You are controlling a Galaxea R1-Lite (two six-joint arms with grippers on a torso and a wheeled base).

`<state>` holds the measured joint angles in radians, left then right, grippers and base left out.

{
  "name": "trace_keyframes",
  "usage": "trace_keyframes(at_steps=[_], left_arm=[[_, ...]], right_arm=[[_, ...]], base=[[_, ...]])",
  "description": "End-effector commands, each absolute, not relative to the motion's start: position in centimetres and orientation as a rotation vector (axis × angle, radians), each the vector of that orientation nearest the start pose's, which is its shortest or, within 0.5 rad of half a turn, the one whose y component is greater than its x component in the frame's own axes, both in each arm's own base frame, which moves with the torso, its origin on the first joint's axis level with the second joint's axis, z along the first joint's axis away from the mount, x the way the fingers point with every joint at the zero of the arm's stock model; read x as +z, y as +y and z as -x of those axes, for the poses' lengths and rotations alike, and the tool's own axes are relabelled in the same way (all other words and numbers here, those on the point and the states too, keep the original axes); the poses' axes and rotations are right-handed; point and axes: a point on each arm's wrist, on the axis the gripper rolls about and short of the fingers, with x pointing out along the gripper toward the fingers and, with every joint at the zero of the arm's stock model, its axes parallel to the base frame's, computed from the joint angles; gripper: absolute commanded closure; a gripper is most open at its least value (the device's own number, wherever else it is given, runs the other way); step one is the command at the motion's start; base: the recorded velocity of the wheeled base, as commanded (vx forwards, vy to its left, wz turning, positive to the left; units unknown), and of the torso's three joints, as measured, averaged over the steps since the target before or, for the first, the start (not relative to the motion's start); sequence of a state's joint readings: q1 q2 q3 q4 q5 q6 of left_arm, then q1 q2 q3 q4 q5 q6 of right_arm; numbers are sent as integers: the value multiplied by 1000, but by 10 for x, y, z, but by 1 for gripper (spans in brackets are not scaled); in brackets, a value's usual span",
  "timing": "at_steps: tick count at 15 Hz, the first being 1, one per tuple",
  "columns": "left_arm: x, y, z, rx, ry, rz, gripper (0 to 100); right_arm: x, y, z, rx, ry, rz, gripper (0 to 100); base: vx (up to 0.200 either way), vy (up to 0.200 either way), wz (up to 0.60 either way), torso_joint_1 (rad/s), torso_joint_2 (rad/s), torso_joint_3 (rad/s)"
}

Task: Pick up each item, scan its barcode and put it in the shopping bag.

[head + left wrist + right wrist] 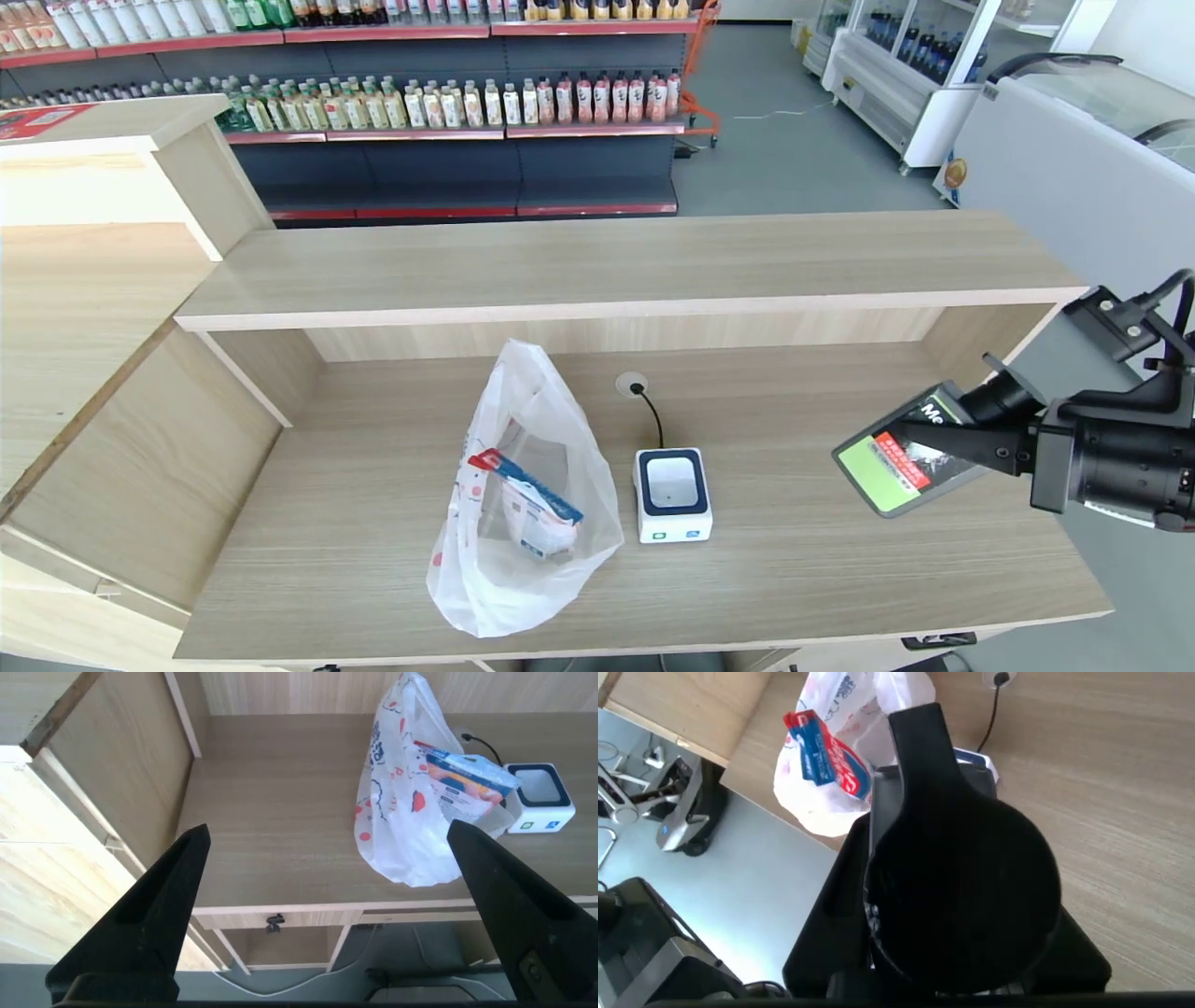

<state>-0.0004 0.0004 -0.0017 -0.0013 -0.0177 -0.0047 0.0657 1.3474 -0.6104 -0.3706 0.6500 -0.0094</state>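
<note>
A white plastic shopping bag stands on the wooden counter, with a blue, red and white packet inside it. Just right of the bag lies the white barcode scanner, window up. My right gripper hangs over the counter's right end, shut on a flat packet with a green and red face tilted toward the scanner. In the right wrist view the bag and scanner lie beyond that dark held packet. My left gripper is open, off the counter's front, the bag ahead of it.
A raised ledge runs along the counter's back, and wooden side walls close both ends. The scanner's cable goes into a hole behind it. Bare counter lies left of the bag and right of the scanner. Bottle shelves and freezers stand beyond.
</note>
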Motion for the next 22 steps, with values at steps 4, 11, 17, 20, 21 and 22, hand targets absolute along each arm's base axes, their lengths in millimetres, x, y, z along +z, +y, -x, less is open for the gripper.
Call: trace_keyframes(at_steps=[4, 11, 17, 20, 21, 22], left_arm=[[76, 0, 23, -17, -3, 5, 0], [76, 0, 23, -17, -3, 5, 0], [76, 0, 23, -18, -3, 5, 0], [76, 0, 23, -18, -3, 5, 0], [76, 0, 23, -17, -3, 5, 0], [76, 0, 23, -18, -3, 5, 0]], right_arm=[[175, 31, -218, 724, 431, -80, 100], [110, 60, -306, 870, 432, 210, 100], [59, 122, -369, 920, 372, 249, 100], [46, 145, -380, 965, 352, 262, 100], [46, 158, -384, 988, 329, 268, 100], [46, 171, -389, 1009, 306, 274, 100]], base=[[0, 0, 0, 0, 0, 0], [0, 0, 0, 0, 0, 0], [0, 0, 0, 0, 0, 0], [0, 0, 0, 0, 0, 0], [0, 0, 0, 0, 0, 0], [0, 0, 0, 0, 0, 0]])
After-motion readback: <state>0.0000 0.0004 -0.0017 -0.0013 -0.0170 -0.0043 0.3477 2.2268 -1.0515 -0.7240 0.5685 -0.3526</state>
